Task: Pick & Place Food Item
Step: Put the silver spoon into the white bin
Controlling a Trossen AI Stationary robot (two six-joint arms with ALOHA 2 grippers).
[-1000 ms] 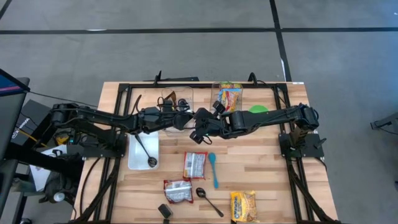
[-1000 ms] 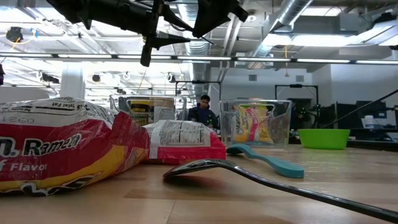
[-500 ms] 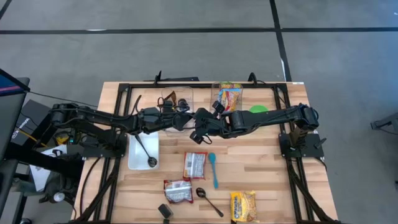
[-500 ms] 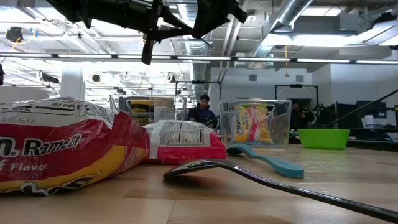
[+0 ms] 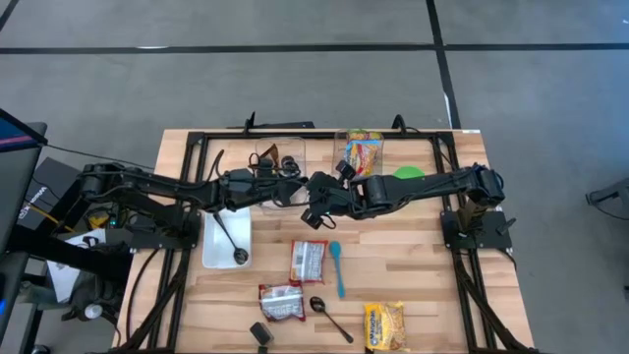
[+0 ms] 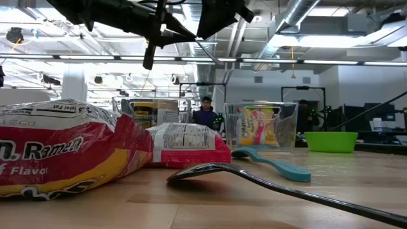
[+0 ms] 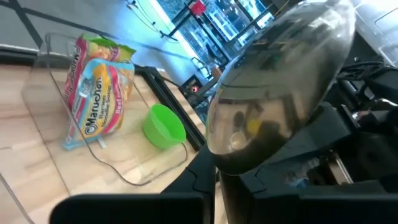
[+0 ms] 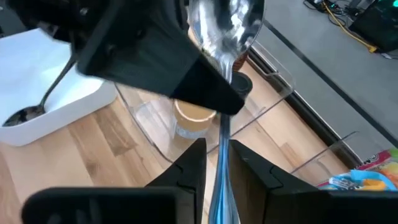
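Count from the high view:
- At least 5 ramen packets: three flat on the front half of the bench (image 5: 423, 251) (red one (image 5: 308, 261), red one (image 5: 281, 301), yellow one (image 5: 384, 325)), and at least two upright in the right clear bin (image 5: 363, 154) at the back edge.
- 2 clear bins. The left clear bin (image 5: 280, 157) holds jars or bottles.
- 4 spoons: one in the white tray (image 5: 208, 258), a metal spoon on the bench (image 5: 330, 317), a blue spoon (image 5: 336, 267), and a held spoon (image 8: 224, 25) up between the arms.
- 1 green bowl (image 5: 408, 174).
- 1 small dark item (image 5: 259, 334) at the front edge, too small to name.

Grippers: the left gripper (image 5: 298, 190) and right gripper (image 5: 313, 202) meet above mid-bench, in front of the bins.
- Left jaws are clamped on the held spoon near its bowl.
- Right jaws sit narrow on either side of the handle. I can't tell whether they grip it.

Views:
- From above, the held spoon is lost in the dark arm clutter. Only the wrist views show it.
- The left wrist view is mostly filled by the spoon bowl, with the binned packets and green bowl behind it.
- The low view cuts both arms off at the top. It probably shows only two of the bench packets, and there is a person (image 6: 205, 113) far back.
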